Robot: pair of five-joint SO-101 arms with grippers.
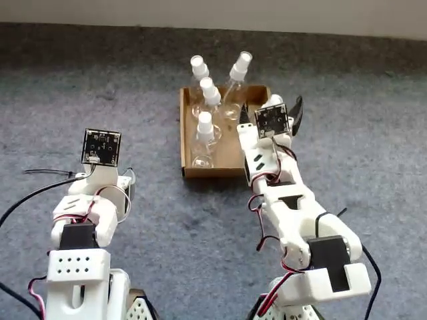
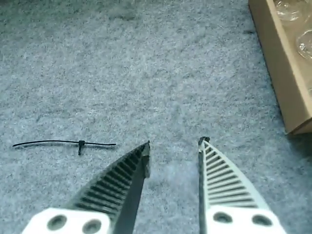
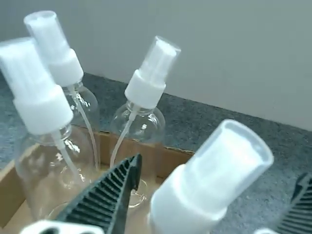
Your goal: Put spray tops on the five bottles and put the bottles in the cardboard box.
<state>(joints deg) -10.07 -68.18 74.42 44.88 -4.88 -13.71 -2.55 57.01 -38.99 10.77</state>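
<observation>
Grey carpet (image 1: 153, 87) is covering the whole table. The right arm (image 1: 293, 207) is stretching out over it to the cardboard box (image 1: 185, 133), while the left arm (image 1: 87, 227) is sitting folded back, well apart from the box.

The box is lying open-topped between the arms, farther out. Four clear bottles are standing in it, each wearing a white spray top: two by the far wall (image 1: 199, 70) (image 1: 239, 70), one just in front of them (image 1: 209, 93) and one by the near wall. They are crowding the side of the box away from the right arm.

The right gripper (image 1: 272, 107) is hanging over the box's far corner on its own side. Its jaws are standing wide apart with the fifth bottle (image 3: 204, 195) between them. That bottle is leaning and also wearing a spray top. A gap is showing on either side of the cap. The gripper is hiding the bottle's base, so I cannot tell whether it is standing inside the box.

The left gripper (image 2: 175, 144) is pointing down at bare carpet, jaws parted and gripping nothing, with a corner of the box off to one side. A thin black cable tie (image 2: 63, 143) is lying on the carpet nearby, touching nothing.
</observation>
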